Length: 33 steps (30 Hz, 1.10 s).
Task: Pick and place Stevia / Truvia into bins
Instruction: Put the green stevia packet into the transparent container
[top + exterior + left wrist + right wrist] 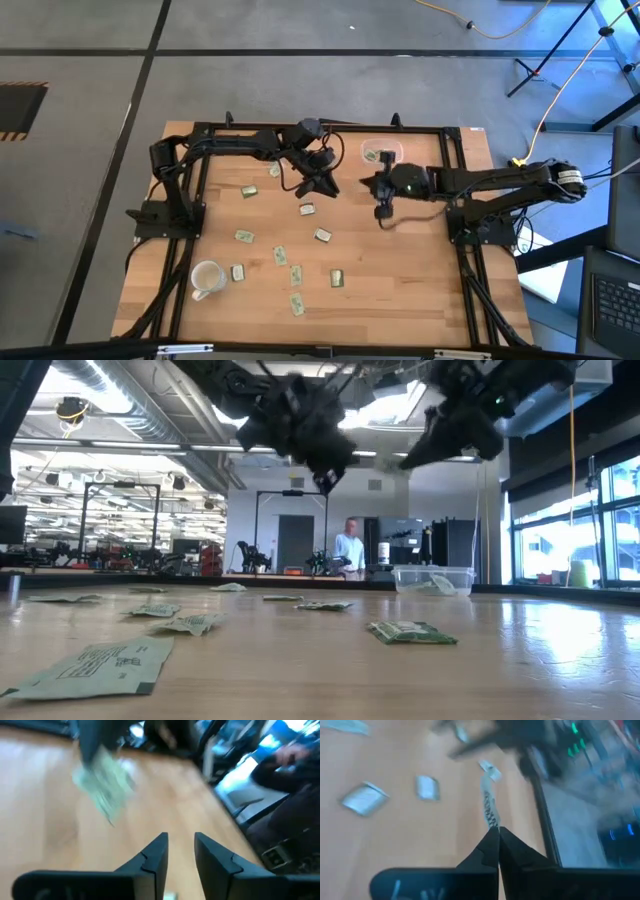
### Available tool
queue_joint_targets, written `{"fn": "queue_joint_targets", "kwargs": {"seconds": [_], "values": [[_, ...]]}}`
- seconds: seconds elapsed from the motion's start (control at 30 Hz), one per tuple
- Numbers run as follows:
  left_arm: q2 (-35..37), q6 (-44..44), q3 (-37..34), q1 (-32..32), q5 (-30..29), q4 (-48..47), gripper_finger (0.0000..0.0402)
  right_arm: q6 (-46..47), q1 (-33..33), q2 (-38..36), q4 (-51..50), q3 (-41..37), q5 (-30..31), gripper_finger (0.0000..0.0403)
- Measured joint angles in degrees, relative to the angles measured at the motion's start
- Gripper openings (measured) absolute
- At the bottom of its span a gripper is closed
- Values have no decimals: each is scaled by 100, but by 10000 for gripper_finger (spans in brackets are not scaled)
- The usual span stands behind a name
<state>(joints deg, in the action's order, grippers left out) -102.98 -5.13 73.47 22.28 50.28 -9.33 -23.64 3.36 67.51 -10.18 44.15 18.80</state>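
**Right hand pinching a sachet, left hand open**

Closest up: my right hand [498,832], tips pressed together on a held sachet [490,810] that sticks out edge-on. That hand hangs above the tabletop [400,290], nearer the right edge, just on the near side of the bin [381,152]. Bin is a clear tub by the far edge, right of middle, w/ a few packets in it. My left hand [180,840] is up over the mid tabletop, fingers apart, nothing between them. One blurred sachet [102,787] shows ahead of it; can't tell if it's lying flat. Loose sachets [297,274] are scattered across the middle and toward the near edge. Mug [205,278] stands near the near-left corner.
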Motion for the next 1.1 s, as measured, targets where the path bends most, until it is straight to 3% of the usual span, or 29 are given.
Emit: {"fn": "queue_joint_targets", "kwargs": {"seconds": [0.2, 0.4, 0.53, 0.83, 1.1], "values": [[0, -720, 0, 202, -1359, -1030, 92, 1192, 1152, 0, -638, 210, -50, 1], [0, -887, 0, 137, -2159, -1078, 81, 1750, 2469, 242, -873, 302, -1484, 1], [1, -1061, 0, 94, -2489, -1097, 77, 1884, 3092, 732, -910, 303, -1837, 0], [4, -1070, 0, 191, -4076, -1578, 80, 1910, 3823, 1954, -854, 303, -1866, 0], [9, -1038, 107, 340, -5774, -2300, 80, 1890, 3901, 2096, -843, 303, -1857, 20]]}}
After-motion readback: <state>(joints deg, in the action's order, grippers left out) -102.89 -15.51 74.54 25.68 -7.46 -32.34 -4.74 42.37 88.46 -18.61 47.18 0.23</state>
